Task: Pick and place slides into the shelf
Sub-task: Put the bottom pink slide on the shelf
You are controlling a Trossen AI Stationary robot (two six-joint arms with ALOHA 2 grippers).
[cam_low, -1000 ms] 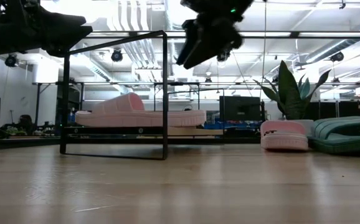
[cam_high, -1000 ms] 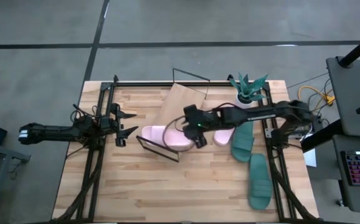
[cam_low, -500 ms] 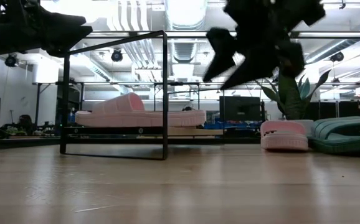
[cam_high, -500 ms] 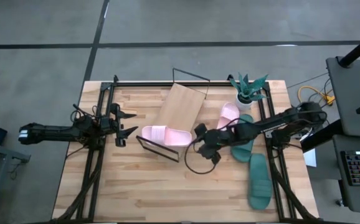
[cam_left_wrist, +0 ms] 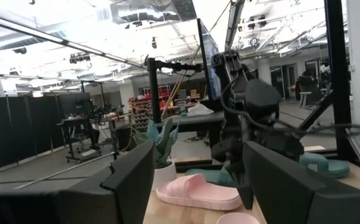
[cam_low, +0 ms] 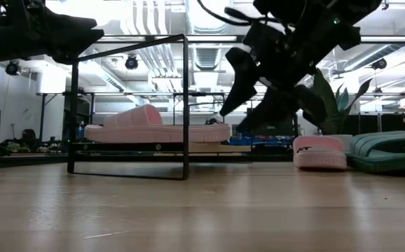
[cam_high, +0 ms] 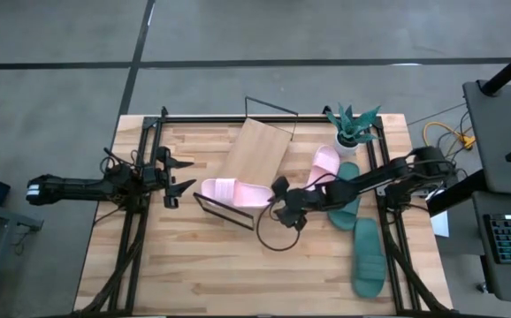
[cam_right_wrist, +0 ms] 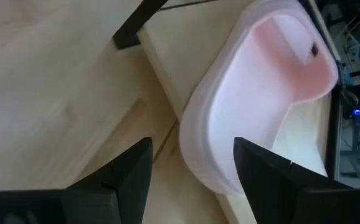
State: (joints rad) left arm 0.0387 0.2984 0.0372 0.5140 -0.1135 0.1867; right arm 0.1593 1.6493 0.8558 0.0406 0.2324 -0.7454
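Observation:
One pale pink slide point(cam_high: 232, 191) lies sole down on the near end of the shelf point(cam_high: 257, 150), a light-wood board in a black wire frame. In the right wrist view its end point(cam_right_wrist: 255, 106) reaches past the board's edge. My right gripper point(cam_high: 284, 208) point(cam_right_wrist: 192, 180) hangs open, slanting down, just right of that end and clear of it. The second pink slide point(cam_high: 324, 163) and two teal slides point(cam_high: 344, 201) point(cam_high: 368, 256) rest on the table at the right. My left gripper point(cam_high: 183, 175) waits open at the table's left.
A potted plant point(cam_high: 351, 128) stands at the far right, close behind the second pink slide. The shelf's black wire frame point(cam_low: 186, 105) rises above the board. Bare tabletop point(cam_high: 202, 265) lies along the near side.
My right gripper, open throughout, has come down from above the shelf slide's right end and drawn off toward the table's right and near side, rolling as it went. It now hangs low beside that end. The pink slide has stayed on the shelf.

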